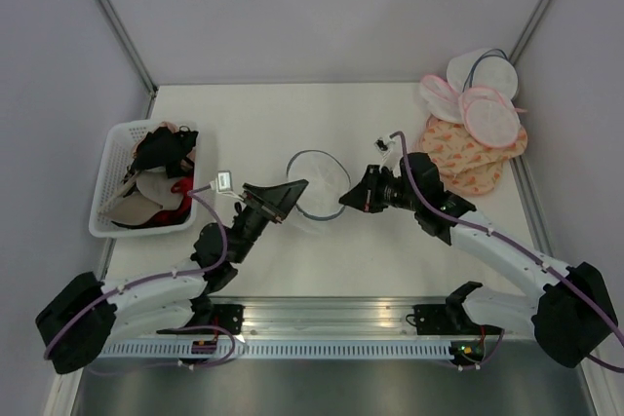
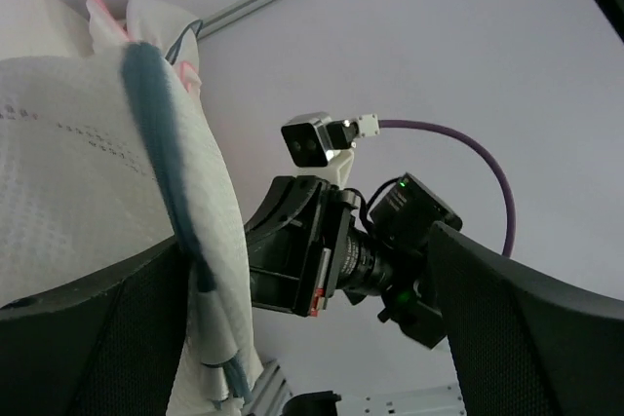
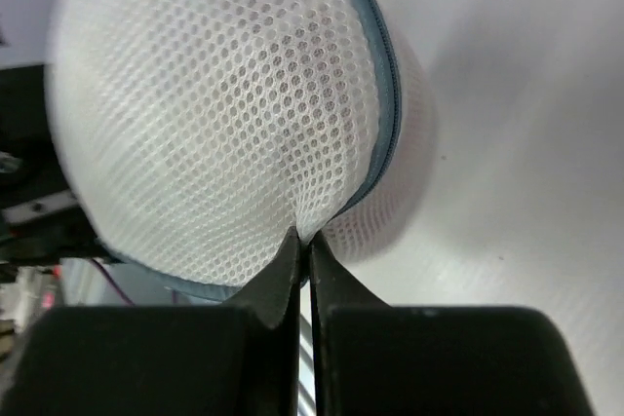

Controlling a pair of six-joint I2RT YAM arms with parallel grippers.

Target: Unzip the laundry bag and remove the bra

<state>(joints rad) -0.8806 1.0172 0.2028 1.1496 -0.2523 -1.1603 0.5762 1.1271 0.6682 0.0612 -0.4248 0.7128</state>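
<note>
The laundry bag [image 1: 318, 184], a round dome of white mesh with a dark grey zipper rim [image 3: 386, 75], is held up above the middle of the table between both arms. My right gripper [image 1: 344, 200] is shut on a pinch of its mesh at the right side; in the right wrist view the fingertips [image 3: 304, 241] meet on the mesh [image 3: 214, 94] just beside the rim. My left gripper [image 1: 295, 197] stands wide open at the bag's left edge. In the left wrist view the bag [image 2: 88, 192] hangs against the inner side of one finger [image 2: 88, 338]. The bra is hidden.
A white basket [image 1: 109, 168] with several dark, red and beige garments stands at the left. Pink-rimmed white round bags [image 1: 485, 99] lie on peach patterned bags [image 1: 468, 158] at the back right corner. Grey walls close in the table on three sides.
</note>
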